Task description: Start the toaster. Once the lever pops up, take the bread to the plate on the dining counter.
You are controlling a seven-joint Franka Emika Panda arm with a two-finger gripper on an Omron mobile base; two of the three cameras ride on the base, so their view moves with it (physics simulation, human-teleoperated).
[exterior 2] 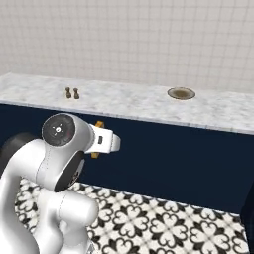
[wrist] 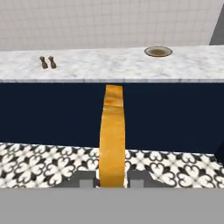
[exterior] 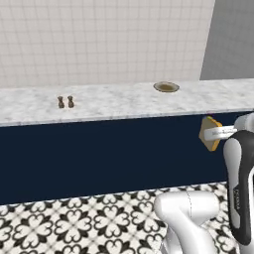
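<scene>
Pincer clamped on bread at frame ctr, plate upper right on dining counter.

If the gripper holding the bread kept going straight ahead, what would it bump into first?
Most likely the dark navy front of the dining counter. The gripper, shut on the bread, points at that front, below the marbled top where the plate sits. Depth is hard to judge.

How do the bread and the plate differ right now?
The bread is clamped edge-on in the gripper, in front of the navy counter face; the plate lies flat on the dining counter. Bread is yellow-orange and squarish; plate is round and greyish-tan.
</scene>
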